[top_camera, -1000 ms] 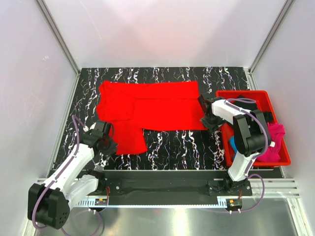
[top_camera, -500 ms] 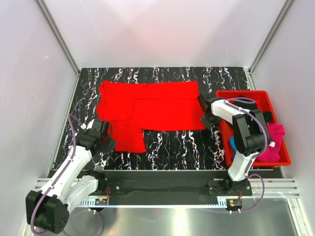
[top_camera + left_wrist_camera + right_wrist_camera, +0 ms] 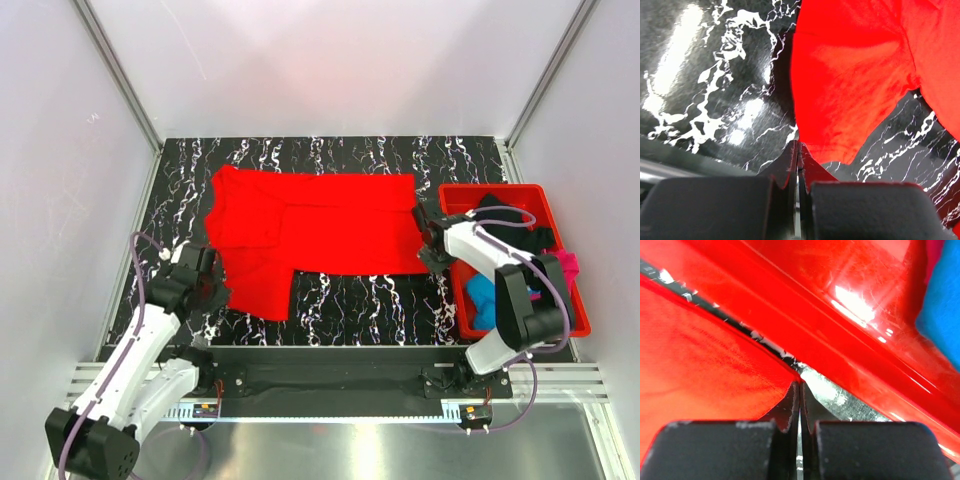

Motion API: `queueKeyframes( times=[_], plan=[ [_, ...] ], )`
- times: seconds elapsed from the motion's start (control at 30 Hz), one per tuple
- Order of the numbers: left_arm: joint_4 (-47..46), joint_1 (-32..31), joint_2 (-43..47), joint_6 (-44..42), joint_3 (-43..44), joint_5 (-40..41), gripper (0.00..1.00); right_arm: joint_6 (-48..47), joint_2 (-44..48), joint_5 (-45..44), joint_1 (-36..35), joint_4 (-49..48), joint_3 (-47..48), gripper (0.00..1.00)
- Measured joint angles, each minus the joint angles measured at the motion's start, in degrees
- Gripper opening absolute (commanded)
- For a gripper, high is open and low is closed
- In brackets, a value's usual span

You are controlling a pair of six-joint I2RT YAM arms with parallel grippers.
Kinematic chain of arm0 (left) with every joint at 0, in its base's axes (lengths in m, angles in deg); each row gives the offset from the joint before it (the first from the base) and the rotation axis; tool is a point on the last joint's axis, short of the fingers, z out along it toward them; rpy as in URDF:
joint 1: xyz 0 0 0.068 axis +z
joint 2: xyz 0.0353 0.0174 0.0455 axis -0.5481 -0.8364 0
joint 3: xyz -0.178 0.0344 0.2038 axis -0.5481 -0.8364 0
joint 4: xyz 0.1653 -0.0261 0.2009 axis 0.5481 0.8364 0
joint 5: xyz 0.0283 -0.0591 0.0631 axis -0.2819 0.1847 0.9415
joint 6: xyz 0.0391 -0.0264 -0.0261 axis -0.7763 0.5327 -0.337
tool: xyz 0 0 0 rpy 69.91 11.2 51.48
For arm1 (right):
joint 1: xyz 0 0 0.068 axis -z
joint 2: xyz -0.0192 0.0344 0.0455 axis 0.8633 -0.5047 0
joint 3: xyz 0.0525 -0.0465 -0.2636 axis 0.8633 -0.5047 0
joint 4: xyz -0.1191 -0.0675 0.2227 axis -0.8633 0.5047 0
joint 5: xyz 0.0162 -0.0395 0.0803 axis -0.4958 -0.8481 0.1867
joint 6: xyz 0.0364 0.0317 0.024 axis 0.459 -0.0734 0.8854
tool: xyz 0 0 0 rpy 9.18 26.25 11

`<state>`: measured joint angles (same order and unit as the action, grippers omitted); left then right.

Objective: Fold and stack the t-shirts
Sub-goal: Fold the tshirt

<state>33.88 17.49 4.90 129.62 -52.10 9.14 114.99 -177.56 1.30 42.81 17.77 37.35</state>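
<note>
Both pincers are clamped on cloth: we see the left gripper (image 3: pixel 799 148) pinching the near-left edge of the bright red t-shirt (image 3: pixel 320 220), which lies spread flat across to the right gripper (image 3: pixel 800 388), clamped on its corner. Just right of that, a red bin (image 3: pixel 520 189) holds a blue tee (image 3: pixel 482 296).

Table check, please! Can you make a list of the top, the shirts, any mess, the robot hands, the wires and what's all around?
Surface: black marbled table, shiny.
Job's things: red t-shirt spread out; black shirt, blue shirt and pink shirt bunched in the red bin.
Clutter: nothing seen.
Grippers: left gripper shut on the red t-shirt's near-left edge; right gripper shut on its right corner, beside the bin.
Cables: purple cables loop along both arms.
Surroundings: white walls.
</note>
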Motion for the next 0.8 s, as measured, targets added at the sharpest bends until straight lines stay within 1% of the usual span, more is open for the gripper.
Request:
queueKeyframes(
  times=[0.1,0.17,0.23,0.33,0.4,0.53,0.63,0.8],
  plan=[
    [2.3,0.0,1.7,-1.0,1.9,0.3,0.0,-2.0,3.6,1.0,-0.2,-1.7,-2.0,0.0],
    [3.2,0.0,0.8,-2.0,4.5,0.6,0.0,-3.5,5.1,2.0,-0.4,-2.6,-2.6,0.0],
    [4.1,0.0,-2.1,-3.1,8.0,0.8,0.0,-5.2,5.4,2.5,-0.5,-2.8,-1.8,0.0],
    [3.8,0.4,-9.4,-5.5,15.2,1.4,0.0,-8.0,4.2,2.4,-0.6,-2.5,2.2,0.0],
    [3.2,1.4,-14.5,-7.2,19.8,1.5,0.0,-10.1,1.8,2.3,-0.5,-1.8,7.0,0.0],
    [1.9,6.7,-24.6,-11.2,28.0,1.2,0.0,-13.5,-4.9,1.9,0.5,-2.1,15.7,0.0],
    [1.6,10.9,-31.5,-14.0,34.1,0.9,0.0,-16.2,-8.9,1.9,2.2,-2.1,19.1,0.0],
    [0.8,14.8,-43.6,-17.7,45.5,-0.6,0.0,-20.4,-15.9,1.7,5.3,-1.2,25.4,0.0]
  ],
)
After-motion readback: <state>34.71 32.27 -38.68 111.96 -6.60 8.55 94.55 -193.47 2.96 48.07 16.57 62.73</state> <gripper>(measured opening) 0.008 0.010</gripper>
